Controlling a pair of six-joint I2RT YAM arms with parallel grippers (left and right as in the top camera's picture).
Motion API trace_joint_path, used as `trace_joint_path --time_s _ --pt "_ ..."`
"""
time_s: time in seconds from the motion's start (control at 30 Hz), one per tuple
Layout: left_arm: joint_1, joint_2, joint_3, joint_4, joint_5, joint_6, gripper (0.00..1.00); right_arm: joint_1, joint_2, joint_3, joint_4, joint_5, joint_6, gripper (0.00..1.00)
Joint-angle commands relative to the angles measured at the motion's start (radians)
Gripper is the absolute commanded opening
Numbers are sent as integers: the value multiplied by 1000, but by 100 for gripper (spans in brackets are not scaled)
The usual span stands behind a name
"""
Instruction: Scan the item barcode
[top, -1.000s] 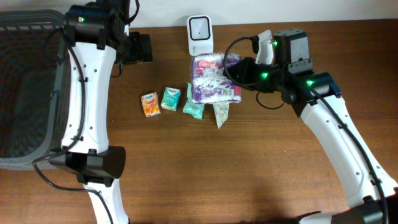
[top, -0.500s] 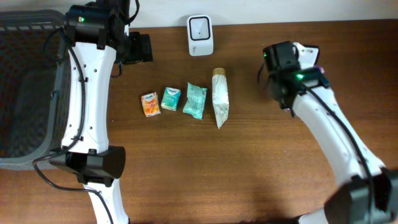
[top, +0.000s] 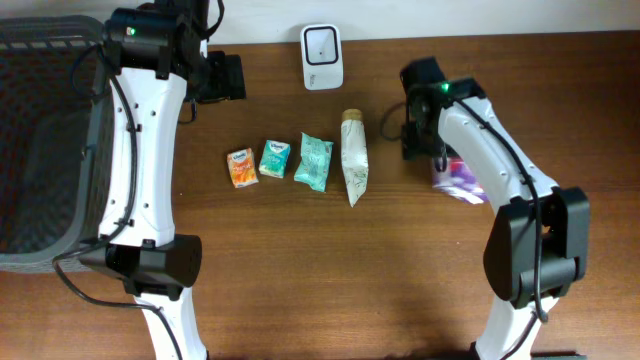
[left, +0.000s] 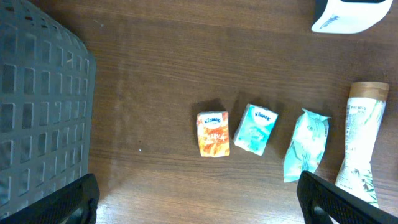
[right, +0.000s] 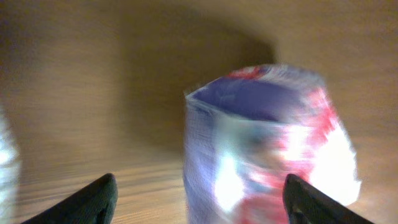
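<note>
Pack (right: 267, 143) purple, white, red; glossy wrap, blurred

Five packaged goods are in sight: one orange Kleenex packet (top: 241, 167), one teal Kleenex packet (top: 274, 158), one pale green wrapped packet (top: 314, 161), one tall white pouch (top: 353, 160) with a brown cap, and one purple-and-pink multipack (top: 450, 181). There is one white barcode scanner (top: 322, 57) and one dark mesh basket (left: 37, 93). Two white robot arms, the left arm (top: 140, 130) and the right arm (top: 495, 160), reach over one wooden table (top: 350, 280).
</note>
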Motion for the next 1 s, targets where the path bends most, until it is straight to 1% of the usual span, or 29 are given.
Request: trace_joint_path --time_s 0.0,0.07,0.17,0.2,0.23,0.3,0.37,0.43,0.5,0.57,0.6,0.63,0.7,0.73,0.77,0.8,0.83,0.9,0.97 --pt "1 -8 11 1 0 -6 99 -4 -11 194 -76 -213 -59 94" --pt "1 -8 11 1 0 -6 99 -45 -11 249 -110 -214 -110 95" --pt "1 -8 11 1 0 -6 99 -179 -6 237 -163 -247 -164 96" --pt "1 -8 11 1 0 -6 99 -223 -3 227 -174 -306 -221 96" --pt "1 -8 11 1 0 -6 99 -301 2 195 -184 -422 -322 96" --pt "1 -8 11 1 0 -6 99 -406 5 121 -163 -510 -342 95" --pt "1 -8 11 1 0 -6 99 -490 5 14 -98 -642 -372 89" --pt "1 -8 11 1 0 -6 99 -534 5 -102 -6 -758 -383 89" --pt "1 -8 11 1 0 -6 99 -544 5 -246 143 -850 -383 88" --pt "1 -8 11 1 0 -6 99 -530 5 -343 258 -887 -372 88" --pt "1 -8 11 1 0 -6 99 -521 5 -370 299 -887 -346 84" --pt "1 -8 11 1 0 -6 99 -509 5 -412 365 -885 -293 79" --pt "1 -8 11 1 0 -6 99 -492 5 -460 441 -867 -243 68" --pt "1 -8 11 1 0 -6 99 -483 5 -482 474 -868 -227 58" --pt "1 -8 11 1 0 -6 99 -470 5 -487 482 -869 -223 31" --pt "1 -8 11 1 0 -6 99 -457 5 -486 490 -871 -203 10" --pt "1 -8 11 1 0 -6 99 -443 5 -484 502 -880 -163 4" --pt "1 -8 11 1 0 -6 99 -416 5 -456 546 -958 -82 4" --pt "1 -8 11 1 0 -6 99 -390 5 -346 601 -1009 71 4"
